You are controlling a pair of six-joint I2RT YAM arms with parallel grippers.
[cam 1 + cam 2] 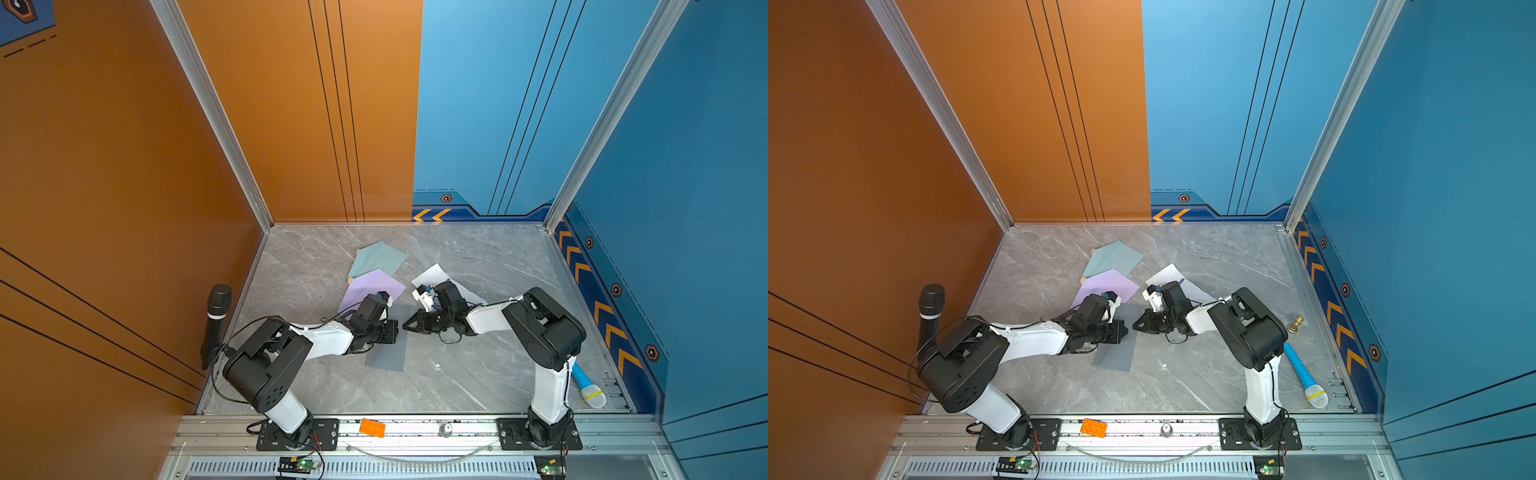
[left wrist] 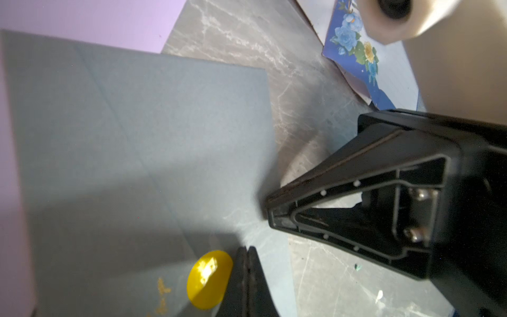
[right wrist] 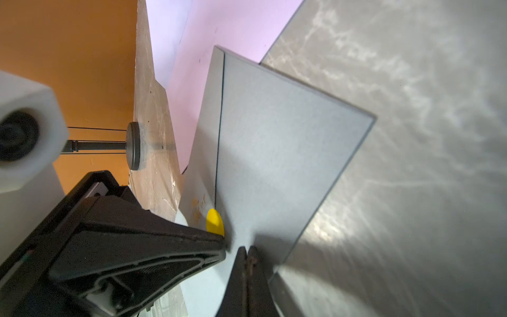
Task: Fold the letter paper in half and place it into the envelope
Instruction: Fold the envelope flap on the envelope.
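A grey envelope (image 1: pixel 388 353) (image 1: pixel 1115 355) with a round yellow seal (image 2: pixel 210 278) (image 3: pixel 214 221) lies flat mid-table. My left gripper (image 1: pixel 397 330) (image 2: pixel 247 248) is shut, its tips over the envelope beside the seal. The right gripper (image 1: pixel 405 327) (image 3: pixel 247 248) is shut too, tips at the envelope's right edge, almost touching the left one. Nothing shows between either pair of jaws. The white letter paper (image 1: pixel 432 274) (image 1: pixel 1167 274) with a blue flower print (image 2: pixel 354 41) lies flat behind the right wrist, partly hidden by it.
A lilac sheet (image 1: pixel 370 286) and a teal envelope (image 1: pixel 376 257) lie behind the grey one. A black microphone (image 1: pixel 216 320) stands at the left wall; a blue microphone (image 1: pixel 588 386) lies front right. An orange brick (image 1: pixel 372 428) sits on the front rail.
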